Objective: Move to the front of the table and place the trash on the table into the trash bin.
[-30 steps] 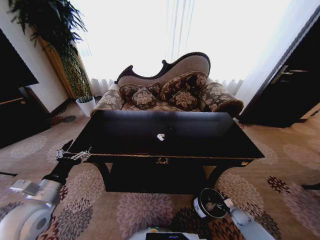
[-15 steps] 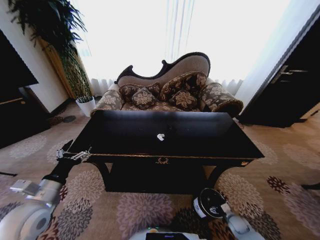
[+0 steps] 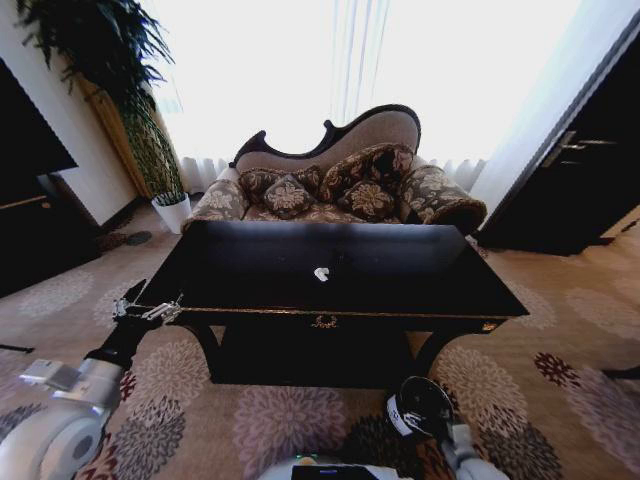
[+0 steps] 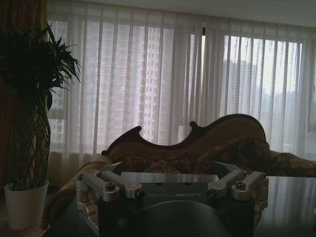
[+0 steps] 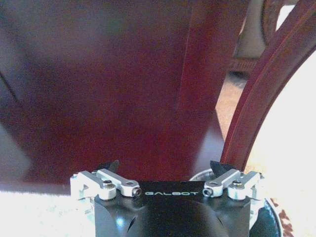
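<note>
Glossy black table (image 3: 400, 285), white trash (image 3: 321, 274) mid-top, trash bin (image 3: 418, 405) below.

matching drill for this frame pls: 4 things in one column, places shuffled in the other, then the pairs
Things:
1. white scrap
2. trash bin
3. left gripper
4. potted plant

Places:
A. on the carpet in front of the table's right half
B. by the table's left front corner
C. on the tabletop, near its middle
D. on the floor left of the sofa

Pairs: 1-C, 2-A, 3-B, 4-D
</note>
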You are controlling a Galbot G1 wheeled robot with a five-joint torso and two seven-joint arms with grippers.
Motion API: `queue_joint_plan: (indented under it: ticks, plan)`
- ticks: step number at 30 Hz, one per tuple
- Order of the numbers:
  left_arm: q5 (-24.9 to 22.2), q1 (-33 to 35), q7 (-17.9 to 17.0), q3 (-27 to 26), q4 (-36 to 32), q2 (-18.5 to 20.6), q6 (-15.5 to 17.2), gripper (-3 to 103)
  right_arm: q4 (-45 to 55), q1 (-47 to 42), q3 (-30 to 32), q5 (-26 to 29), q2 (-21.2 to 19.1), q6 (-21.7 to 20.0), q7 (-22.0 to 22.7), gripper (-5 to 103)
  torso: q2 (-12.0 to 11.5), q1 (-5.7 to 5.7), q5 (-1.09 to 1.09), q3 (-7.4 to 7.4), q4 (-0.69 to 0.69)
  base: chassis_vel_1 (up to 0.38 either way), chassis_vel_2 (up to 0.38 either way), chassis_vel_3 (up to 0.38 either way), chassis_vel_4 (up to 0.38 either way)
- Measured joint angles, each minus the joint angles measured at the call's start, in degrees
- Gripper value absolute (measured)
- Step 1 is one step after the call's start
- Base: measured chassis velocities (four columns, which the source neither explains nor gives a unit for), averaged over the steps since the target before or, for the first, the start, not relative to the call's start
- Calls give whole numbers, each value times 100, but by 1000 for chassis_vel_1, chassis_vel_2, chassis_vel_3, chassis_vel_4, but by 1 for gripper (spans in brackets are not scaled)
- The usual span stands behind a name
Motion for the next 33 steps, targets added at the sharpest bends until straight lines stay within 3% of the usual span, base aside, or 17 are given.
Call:
queue_joint_plan:
  ticks: [15, 33]
  plan:
    - [0, 0, 0, 0, 0, 0, 0, 100, 1844, -854, 1150, 614, 354, -12, -193, 100, 0, 0, 2, 1, 0, 0, 0, 0, 0]
    - [0, 0, 0, 0, 0, 0, 0, 100, 3438, -1056, 1852, 1166, 190, -389, -268, 100, 0, 0, 0, 1, 0, 0, 0, 0, 0]
